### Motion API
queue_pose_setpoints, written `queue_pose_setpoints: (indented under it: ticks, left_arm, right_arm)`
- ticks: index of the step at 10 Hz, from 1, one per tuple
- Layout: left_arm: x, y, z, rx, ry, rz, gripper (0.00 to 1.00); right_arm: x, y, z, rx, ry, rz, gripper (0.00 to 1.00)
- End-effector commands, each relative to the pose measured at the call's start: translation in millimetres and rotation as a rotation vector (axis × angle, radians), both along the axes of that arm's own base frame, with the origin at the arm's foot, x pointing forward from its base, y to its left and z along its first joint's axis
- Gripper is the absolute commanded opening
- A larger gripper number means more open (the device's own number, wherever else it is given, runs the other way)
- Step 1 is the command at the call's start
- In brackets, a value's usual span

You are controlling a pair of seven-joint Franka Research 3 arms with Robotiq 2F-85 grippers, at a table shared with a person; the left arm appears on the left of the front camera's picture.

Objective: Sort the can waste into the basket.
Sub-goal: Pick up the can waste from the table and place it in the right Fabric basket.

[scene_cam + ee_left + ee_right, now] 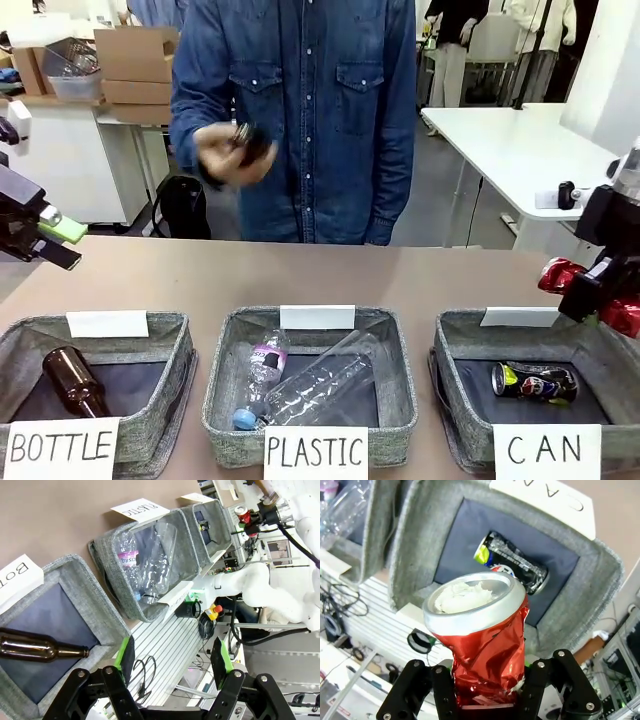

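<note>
My right gripper (487, 680) is shut on the crushed red can (482, 630), held above the grey basket (600, 580) signed "CAN". From the front, the red can (562, 274) and right gripper (600, 290) hang over the basket's (455, 345) far right rim. The black printed can (535, 381) lies on the basket's dark bottom, and shows below the red can as the black can (512, 562) in the right wrist view. My left gripper (172, 657) stands open with nothing in it, over the bottle bin; in the front view the left gripper (55, 240) is at the far left.
The "BOTTLE" bin (170, 345) holds a brown glass bottle (75, 382). The "PLASTIC" bin (400, 370) holds clear plastic bottles (310, 385). A person in a denim shirt stands across the table, a hand (235, 152) raised with a dark object in it.
</note>
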State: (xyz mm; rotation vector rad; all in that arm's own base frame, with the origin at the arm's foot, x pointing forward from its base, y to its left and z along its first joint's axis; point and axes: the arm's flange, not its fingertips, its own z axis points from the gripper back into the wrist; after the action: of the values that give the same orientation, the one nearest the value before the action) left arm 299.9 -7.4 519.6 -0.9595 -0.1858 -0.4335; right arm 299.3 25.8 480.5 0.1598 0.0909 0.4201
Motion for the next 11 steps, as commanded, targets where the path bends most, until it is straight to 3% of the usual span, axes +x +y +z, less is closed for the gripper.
queue_pose_setpoints:
  ticks: [1, 2, 3, 4, 11]
  left_arm:
    - [-1.3, 1.9, 0.4, 0.000, 0.003, -0.004, 0.79]
    - [-1.3, 1.9, 0.4, 0.000, 0.003, -0.004, 0.79]
    - [-1.3, 1.9, 0.4, 0.000, 0.003, -0.004, 0.79]
    - [-1.3, 1.9, 0.4, 0.000, 0.003, -0.004, 0.79]
    - [-1.3, 1.9, 0.4, 0.000, 0.003, -0.004, 0.79]
  right_arm:
    - [6.9, -3.1, 3.2, 0.012, -0.008, -0.010, 0.59]
    - [8.0, -3.3, 2.9, 0.011, -0.010, -0.017, 1.00]
    - [8.6, -3.7, 2.9, 0.011, -0.014, -0.027, 0.64]
    - [8.3, -3.9, 3.1, 0.012, -0.016, -0.029, 1.00]
    - [16.2, -2.2, 3.9, 0.049, -0.044, -0.081, 1.00]
